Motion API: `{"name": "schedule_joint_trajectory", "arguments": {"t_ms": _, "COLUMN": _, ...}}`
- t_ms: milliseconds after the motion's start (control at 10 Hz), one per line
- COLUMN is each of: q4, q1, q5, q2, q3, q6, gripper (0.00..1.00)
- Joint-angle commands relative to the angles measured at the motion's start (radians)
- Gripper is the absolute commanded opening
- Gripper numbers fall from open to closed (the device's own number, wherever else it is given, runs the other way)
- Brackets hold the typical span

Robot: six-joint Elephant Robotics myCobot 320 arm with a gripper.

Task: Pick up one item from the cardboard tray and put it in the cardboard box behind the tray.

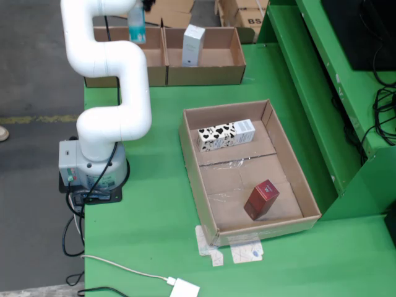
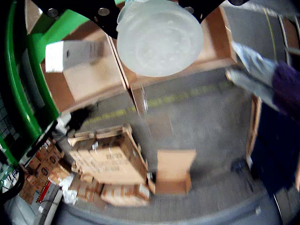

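The white arm (image 1: 108, 68) rises from its grey base (image 1: 93, 164) at the left edge of the green tabletop (image 1: 154, 204) and reaches back toward the two cardboard boxes (image 1: 204, 59) standing behind the cardboard tray (image 1: 247, 167). Taking that tray as the landmark: inside it, toward its far end, lies a cow-patterned carton (image 1: 226, 134) on its side, and toward its near right corner lies a dark red box (image 1: 261, 199), tilted — the two are well apart.

Behind the tray, the right-hand box holds an upright white carton (image 1: 193, 44). Above the left-hand box (image 1: 124, 59), further to the left behind the tray, hangs a pale blue bottle (image 1: 137, 25), held from above.

In the riding view the tool (image 2: 157, 7) shows only as dark fingers (image 2: 98, 14) on either side of the bottle's round translucent end (image 2: 159, 37), which fills the top of the frame — it is clamped on the bottle. Below it lie both boxes, the white carton (image 2: 70, 54) in one.

A white cable and plug (image 1: 182, 288) lie on the tabletop's near edge.
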Motion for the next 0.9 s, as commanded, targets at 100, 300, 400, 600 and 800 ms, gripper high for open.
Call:
{"name": "schedule_joint_trajectory", "arguments": {"t_ms": 100, "q4": -0.080, "q1": -0.045, "q5": -0.005, "q2": -0.195, "q3": -0.130, "q6": -0.050, "gripper": 0.00}}
{"name": "schedule_joint_trajectory", "arguments": {"t_ms": 300, "q4": -0.184, "q1": -0.056, "q5": -0.017, "q2": -0.425, "q3": 0.219, "q6": -0.062, "gripper": 0.00}}
{"name": "schedule_joint_trajectory", "arguments": {"t_ms": 400, "q4": -0.184, "q1": -0.056, "q5": -0.017, "q2": -0.425, "q3": 0.219, "q6": -0.062, "gripper": 0.00}}
{"name": "schedule_joint_trajectory", "arguments": {"t_ms": 600, "q4": -0.094, "q1": -0.056, "q5": -0.029, "q2": -0.470, "q3": 0.219, "q6": -0.078, "gripper": 0.00}}
{"name": "schedule_joint_trajectory", "arguments": {"t_ms": 800, "q4": -0.094, "q1": -0.056, "q5": -0.029, "q2": -0.470, "q3": 0.219, "q6": -0.078, "gripper": 0.00}}
